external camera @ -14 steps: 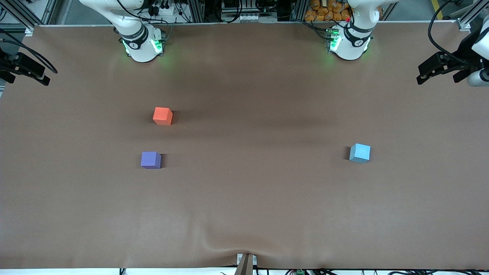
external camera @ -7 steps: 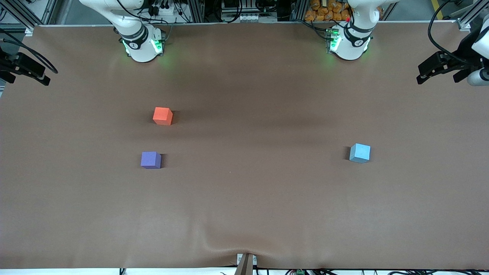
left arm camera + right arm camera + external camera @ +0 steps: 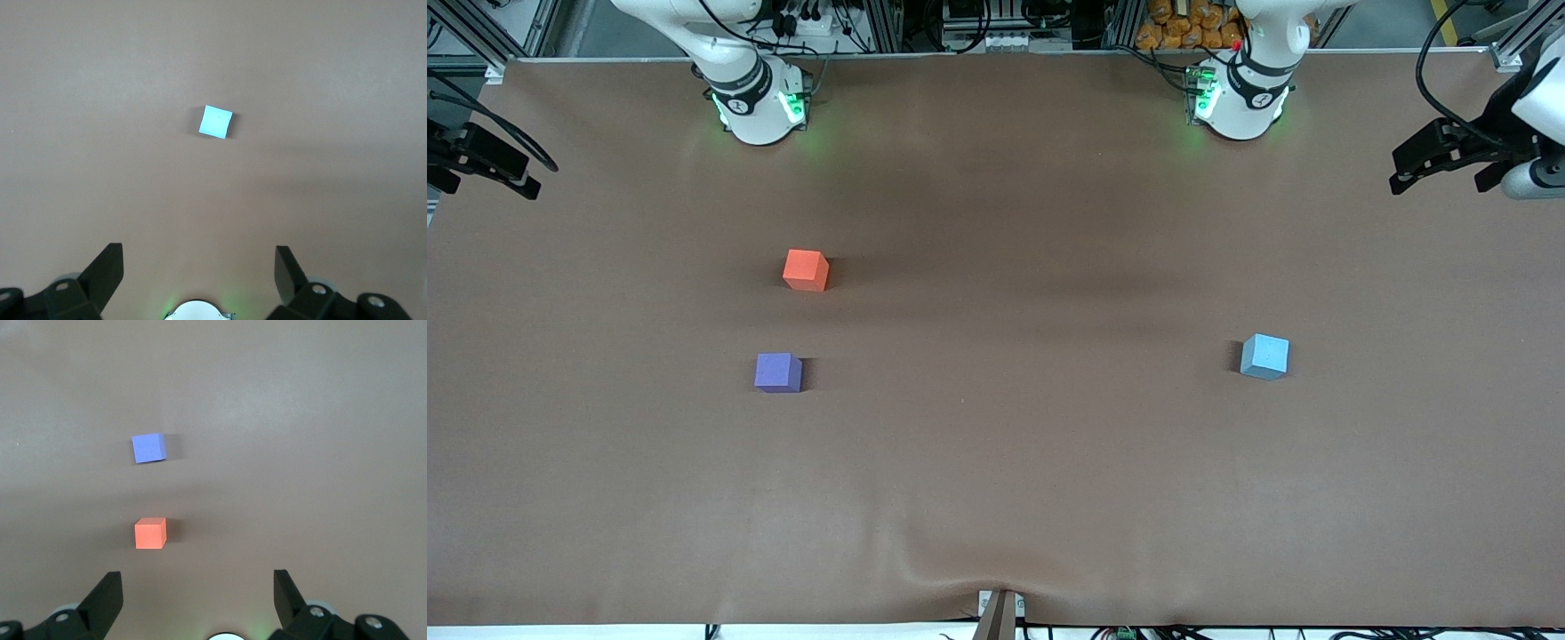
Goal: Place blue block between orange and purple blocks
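The blue block (image 3: 1264,356) sits on the brown table toward the left arm's end; it also shows in the left wrist view (image 3: 216,122). The orange block (image 3: 806,269) and the purple block (image 3: 778,372) sit toward the right arm's end, the purple one nearer the front camera, with a gap between them. Both show in the right wrist view, orange (image 3: 150,533) and purple (image 3: 148,448). My left gripper (image 3: 1405,173) (image 3: 198,267) is open and empty, high over the left arm's end of the table. My right gripper (image 3: 520,178) (image 3: 197,587) is open and empty, high over the right arm's end.
The brown mat (image 3: 996,462) covers the whole table and has a wrinkle at its front edge (image 3: 951,578). The two arm bases (image 3: 756,98) (image 3: 1240,98) stand at the back edge.
The left gripper has shifted slightly toward the table's middle. The right gripper has barely moved. The blocks have not moved.
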Tool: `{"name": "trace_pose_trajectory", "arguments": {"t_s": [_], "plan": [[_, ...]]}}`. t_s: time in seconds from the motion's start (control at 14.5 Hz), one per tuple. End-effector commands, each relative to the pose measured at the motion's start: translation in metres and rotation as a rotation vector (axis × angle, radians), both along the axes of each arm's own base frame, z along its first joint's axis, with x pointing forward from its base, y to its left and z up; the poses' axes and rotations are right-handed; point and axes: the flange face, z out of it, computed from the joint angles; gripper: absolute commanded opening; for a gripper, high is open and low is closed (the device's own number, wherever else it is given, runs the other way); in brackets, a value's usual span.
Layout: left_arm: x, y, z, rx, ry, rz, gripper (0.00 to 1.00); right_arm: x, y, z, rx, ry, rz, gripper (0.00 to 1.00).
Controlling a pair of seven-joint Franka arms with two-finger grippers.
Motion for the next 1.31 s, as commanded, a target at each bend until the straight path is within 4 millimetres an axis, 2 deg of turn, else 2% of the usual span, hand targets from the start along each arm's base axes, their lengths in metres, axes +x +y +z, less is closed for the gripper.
{"name": "trace_pose_trajectory", "arguments": {"t_s": [0.0, 0.28, 0.41, 0.55, 0.9, 1.04, 1.24], "plan": [[-0.001, 0.000, -0.006, 0.011, 0.018, -0.005, 1.00, 0.002, -0.003, 0.004, -0.016, 0.002, 0.003, 1.00], [0.003, 0.002, -0.021, 0.017, 0.028, -0.003, 1.00, 0.001, -0.003, 0.004, -0.016, 0.002, 0.002, 1.00], [0.011, 0.001, -0.043, 0.017, 0.032, -0.006, 1.00, 0.001, -0.003, 0.004, -0.016, 0.002, 0.000, 1.00], [0.018, -0.001, -0.084, 0.020, 0.026, -0.012, 1.00, 0.001, -0.003, 0.004, -0.016, 0.002, 0.000, 1.00], [0.029, -0.023, -0.194, 0.008, -0.003, -0.061, 1.00, 0.001, -0.004, 0.003, -0.015, 0.005, -0.003, 1.00], [0.042, -0.017, -0.238, 0.014, 0.044, -0.071, 1.00, 0.001, -0.004, 0.003, -0.015, 0.005, -0.003, 1.00], [0.058, -0.014, -0.282, 0.071, 0.045, -0.126, 1.00, 0.001, -0.003, 0.003, -0.015, 0.006, 0.000, 1.00]]}}
